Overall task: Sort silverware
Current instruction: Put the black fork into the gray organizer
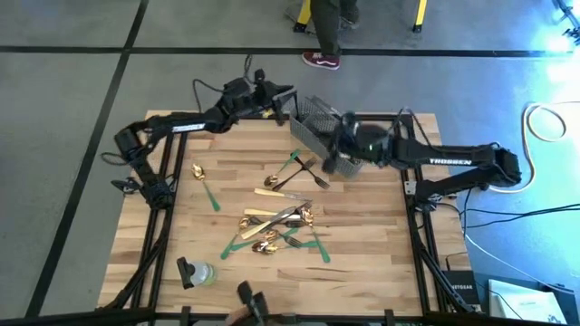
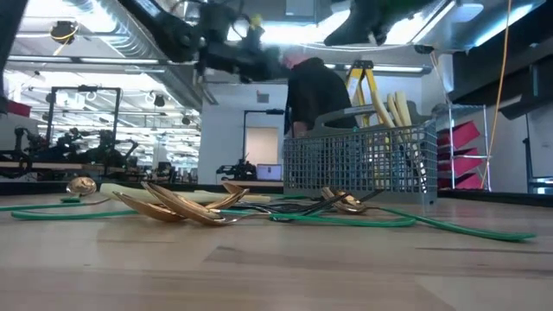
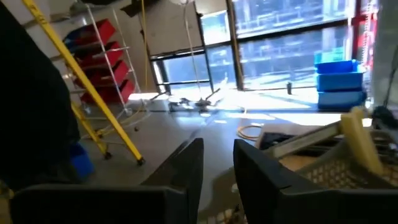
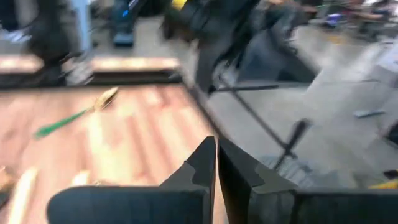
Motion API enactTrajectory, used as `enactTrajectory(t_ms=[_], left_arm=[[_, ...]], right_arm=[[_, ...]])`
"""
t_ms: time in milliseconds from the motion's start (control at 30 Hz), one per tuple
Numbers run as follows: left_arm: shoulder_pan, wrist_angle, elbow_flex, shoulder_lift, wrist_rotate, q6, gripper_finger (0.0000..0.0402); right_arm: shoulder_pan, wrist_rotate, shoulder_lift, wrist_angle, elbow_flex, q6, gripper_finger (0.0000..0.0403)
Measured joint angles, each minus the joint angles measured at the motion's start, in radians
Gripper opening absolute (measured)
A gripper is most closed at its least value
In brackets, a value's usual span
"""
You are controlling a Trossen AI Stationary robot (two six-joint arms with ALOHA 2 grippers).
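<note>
The silverware lies loose on the wooden table: a pile of gold spoons, dark forks and cream-handled knives [image 1: 276,226], a smaller group [image 1: 292,177], and one gold spoon [image 1: 198,170] apart on the left. The grey mesh basket [image 1: 313,122] stands at the far edge, with cream handles [image 2: 393,108] sticking up out of it. My left gripper [image 1: 275,98] hovers open by the basket's far-left end, with nothing between its fingers [image 3: 217,168]. My right gripper [image 1: 340,154] is raised over the basket's near-right end, and its fingers are shut [image 4: 216,168] on nothing that I can see.
The gold spoons have green handles. A small clear object [image 1: 196,272] sits near the near-left edge. A person [image 1: 326,36] stands beyond the far edge by a yellow ladder [image 2: 363,78]. Bare wood lies on the table's left and right sides.
</note>
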Motion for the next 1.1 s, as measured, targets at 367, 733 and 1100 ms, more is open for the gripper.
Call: enactTrajectory(t_ms=[367, 733, 1100], left_arm=[[-0.164, 0.188, -0.400, -0.103, 0.123, -0.134, 0.0049], [-0.459, 0.327, -0.533, -0.051, -0.053, -0.075, 0.0049], [-0.529, 0.365, -0.533, -0.051, -0.178, 0.033, 0.0049]], right_arm=[[0.109, 0.020, 0.093, -0.034, -0.084, 0.185, 0.0004], [0.198, 0.193, 0.404, -0.071, -0.028, 0.268, 0.0100], [0.214, 0.408, 0.422, -0.259, 0.068, 0.287, 0.0111]])
